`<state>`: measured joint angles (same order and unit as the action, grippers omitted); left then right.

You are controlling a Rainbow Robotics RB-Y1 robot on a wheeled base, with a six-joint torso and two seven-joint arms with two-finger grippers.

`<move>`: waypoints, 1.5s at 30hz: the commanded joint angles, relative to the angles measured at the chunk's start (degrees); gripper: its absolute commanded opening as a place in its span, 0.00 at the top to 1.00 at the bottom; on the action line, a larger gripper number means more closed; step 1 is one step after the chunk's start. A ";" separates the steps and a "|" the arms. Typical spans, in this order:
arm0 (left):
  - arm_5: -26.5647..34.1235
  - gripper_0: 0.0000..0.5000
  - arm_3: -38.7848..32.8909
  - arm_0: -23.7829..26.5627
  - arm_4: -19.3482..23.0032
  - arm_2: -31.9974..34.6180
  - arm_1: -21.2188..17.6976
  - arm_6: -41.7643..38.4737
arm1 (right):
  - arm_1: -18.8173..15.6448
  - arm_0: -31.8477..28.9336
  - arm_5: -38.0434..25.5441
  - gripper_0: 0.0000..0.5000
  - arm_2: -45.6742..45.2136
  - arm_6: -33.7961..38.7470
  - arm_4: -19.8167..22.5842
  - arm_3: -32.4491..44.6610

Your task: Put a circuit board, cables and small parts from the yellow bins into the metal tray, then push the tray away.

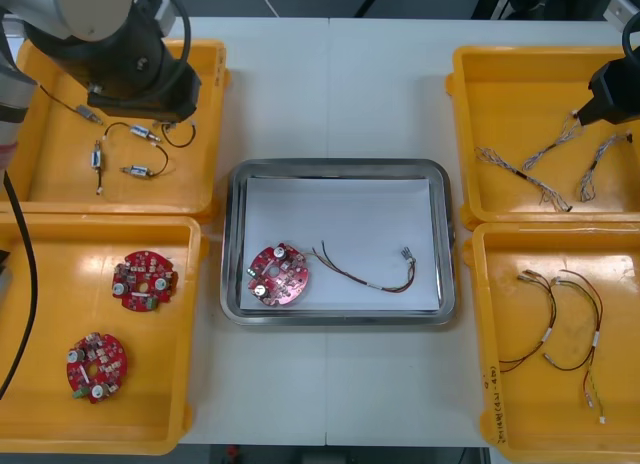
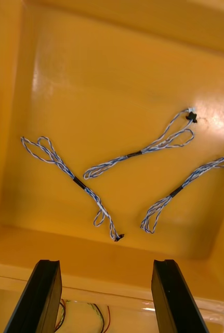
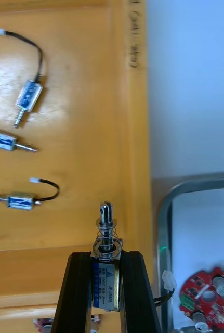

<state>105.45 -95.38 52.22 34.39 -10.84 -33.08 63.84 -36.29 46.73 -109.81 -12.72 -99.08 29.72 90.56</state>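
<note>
In the left wrist view my left gripper is shut on a small metal part with a spring and a black lead, held above the far left yellow bin near its wall. Several more small metal parts lie in that bin. My right gripper is open above the far right yellow bin, over three twisted blue and white cables. The metal tray holds a round red circuit board and a red and yellow cable.
The near left bin holds two red circuit boards. The near right bin has red and black cables. My left arm hangs over the far left bin, my right arm over the far right one.
</note>
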 commanded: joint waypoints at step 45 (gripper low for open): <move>-19.67 0.99 1.69 -6.87 -4.06 -23.26 6.89 -25.25 | -2.56 6.88 14.89 0.00 -7.67 15.68 -9.33 -24.55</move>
<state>86.68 -93.22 45.78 31.14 -32.76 -27.28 41.61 -36.50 50.94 -96.64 -18.62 -85.06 20.84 66.71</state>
